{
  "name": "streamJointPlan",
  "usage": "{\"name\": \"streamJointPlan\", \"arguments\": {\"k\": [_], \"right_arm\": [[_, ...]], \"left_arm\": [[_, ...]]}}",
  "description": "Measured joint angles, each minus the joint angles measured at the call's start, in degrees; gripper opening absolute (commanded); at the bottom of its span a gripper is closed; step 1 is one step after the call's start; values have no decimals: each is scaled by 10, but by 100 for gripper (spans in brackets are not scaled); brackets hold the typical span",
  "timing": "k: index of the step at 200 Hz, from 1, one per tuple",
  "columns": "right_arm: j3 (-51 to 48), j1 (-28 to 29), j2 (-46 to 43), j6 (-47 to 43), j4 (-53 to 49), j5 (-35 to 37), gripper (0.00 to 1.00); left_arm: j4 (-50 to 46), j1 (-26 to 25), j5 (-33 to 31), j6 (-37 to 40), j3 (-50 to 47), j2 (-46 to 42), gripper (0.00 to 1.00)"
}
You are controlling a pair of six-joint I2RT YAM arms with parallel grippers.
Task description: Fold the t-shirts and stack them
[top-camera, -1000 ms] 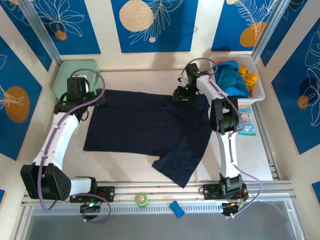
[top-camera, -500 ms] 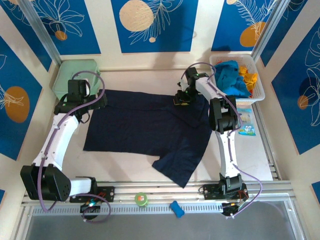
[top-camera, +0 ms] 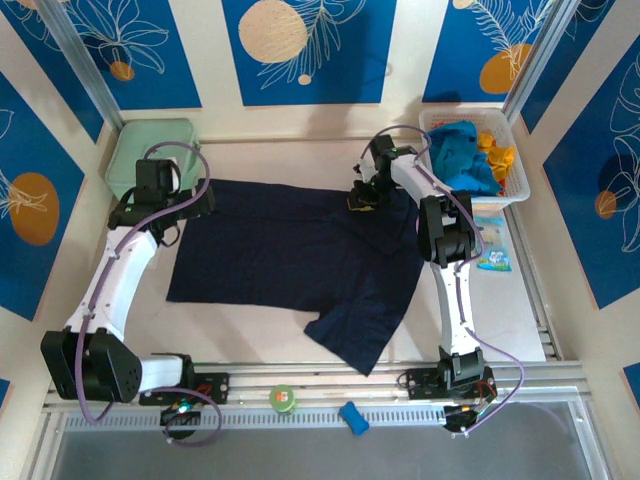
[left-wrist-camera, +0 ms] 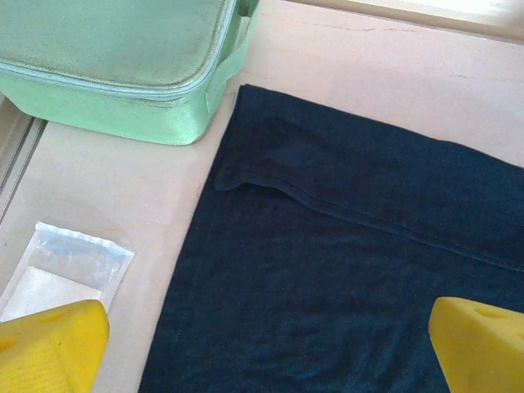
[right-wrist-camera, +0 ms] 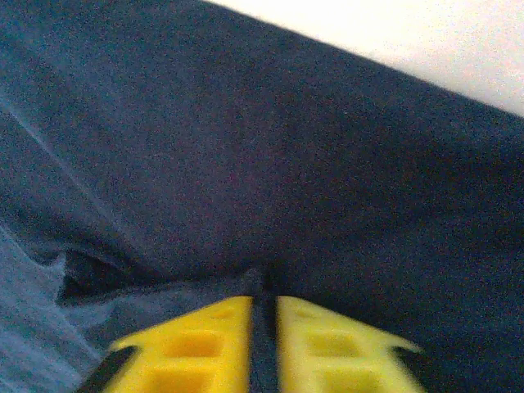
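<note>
Currently the navy t-shirt (top-camera: 300,260) lies spread across the counter (top-camera: 290,160) — far side already folded over. The right tool (right-wrist-camera: 264,327) closes on cloth inside its far edge; the left tool (left-wrist-camera: 262,348) hovers wide over the far-left corner, which it should grip next.

- T-shirts, three: one dark navy cloth t-shirt (top-camera: 290,250) at centre frame; one bright turquoise cloth t-shirt (top-camera: 458,150) and one orange-yellow cloth t-shirt (top-camera: 497,152) at upper right.
- White plastic mesh basket (top-camera: 503,199), one: upper right.
- Pale mint-green plastic box (top-camera: 135,140), one: upper left.
- Flat plastic packets, two: clear sachet (left-wrist-camera: 65,270), lower left of the left wrist view; blue-printed packet (top-camera: 492,248), right of the top view.
</note>
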Motion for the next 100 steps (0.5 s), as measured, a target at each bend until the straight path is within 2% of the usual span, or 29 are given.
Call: {"name": "streamJointPlan", "arguments": {"k": [4,57,100], "right_arm": [[0,0,0,5,-2,-1,0],[-13,3,-7,9,-6,-5,0],[-104,42,-90,49,-1,6,0]], "left_arm": [[0,0,0,0,0,0,100],[0,0,0,0,0,0,100],[0,0,0,0,-6,-5,100]]}}
